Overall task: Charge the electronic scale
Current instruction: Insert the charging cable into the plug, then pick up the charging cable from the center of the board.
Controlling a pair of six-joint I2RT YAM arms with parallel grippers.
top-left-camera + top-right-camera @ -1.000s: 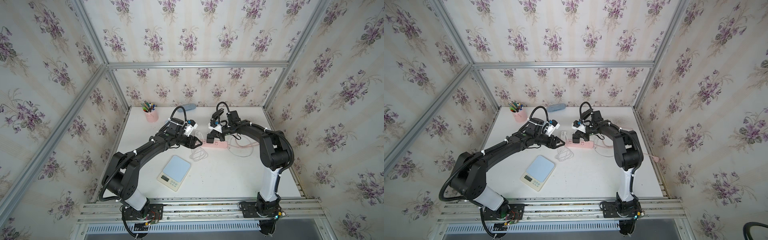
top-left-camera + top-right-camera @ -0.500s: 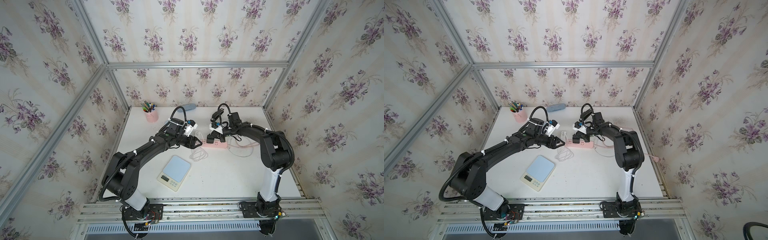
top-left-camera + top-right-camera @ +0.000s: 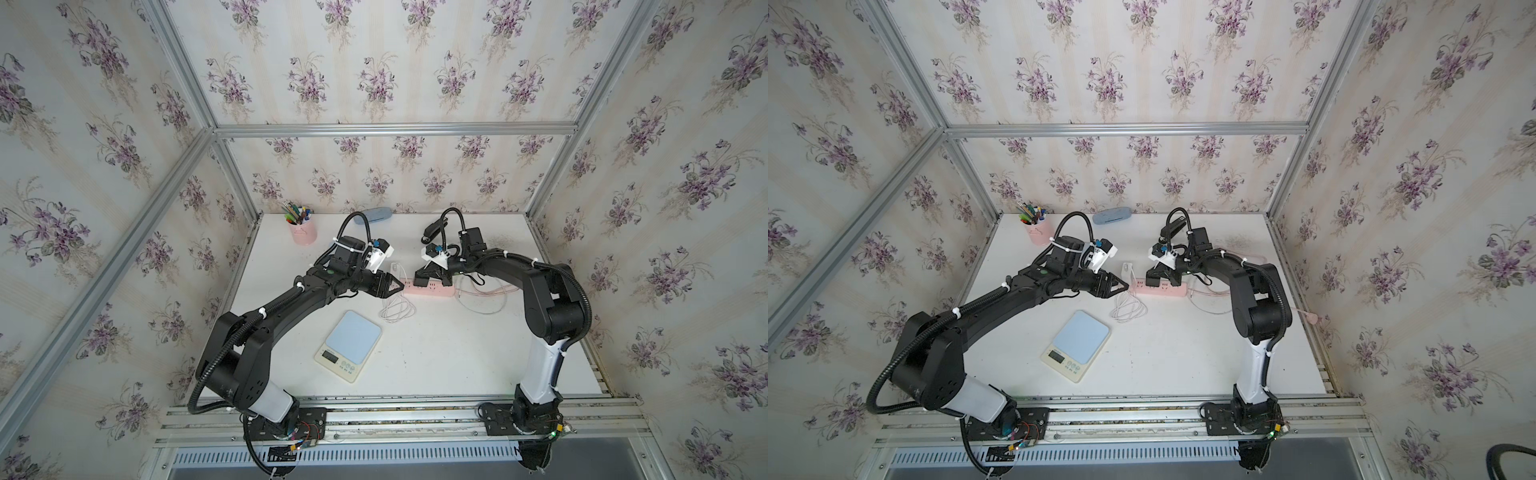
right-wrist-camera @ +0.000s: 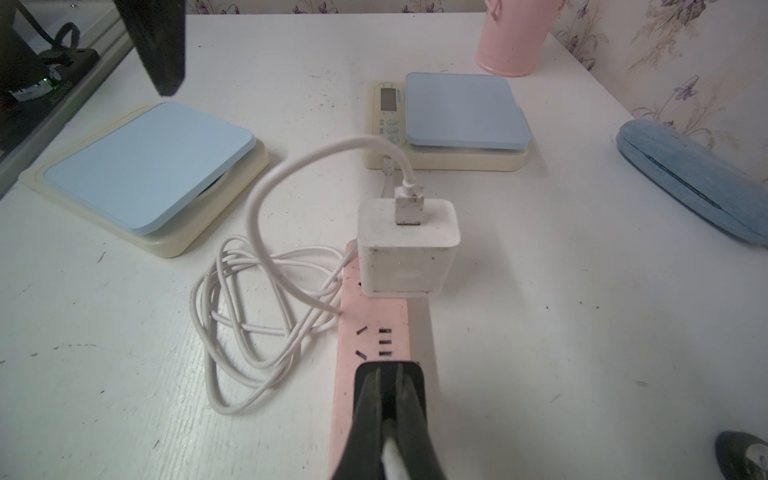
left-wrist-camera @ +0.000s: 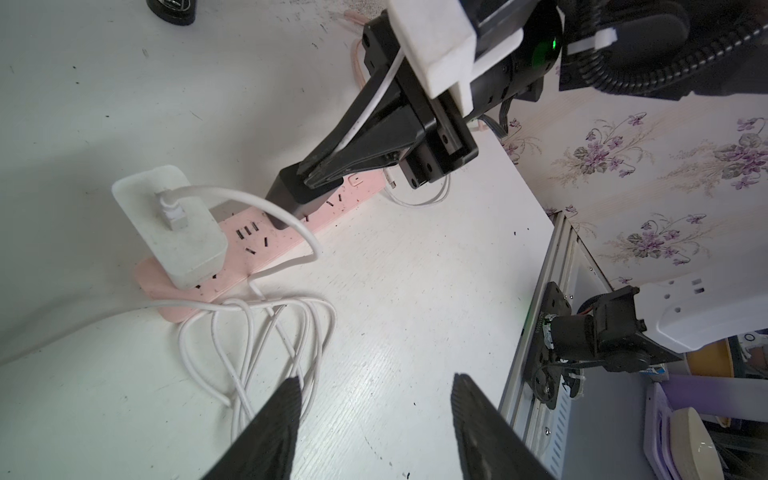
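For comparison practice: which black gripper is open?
The left gripper: jaws apart, near the coiled white cable. The right gripper is shut, over the pink power strip.

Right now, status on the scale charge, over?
Left gripper open above coiled cable. Right gripper shut, tip over power strip. Charger plugged in; scale apart from coil. Nothing blocking the coil.

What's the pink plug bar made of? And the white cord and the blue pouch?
Pink plug bar: looks like hard plastic, smooth and matte, with moulded slots. White cord: probably rubbery plastic; it bends in loose loops. Blue pouch: seems cloth, dull and denim-like, with a zip line.
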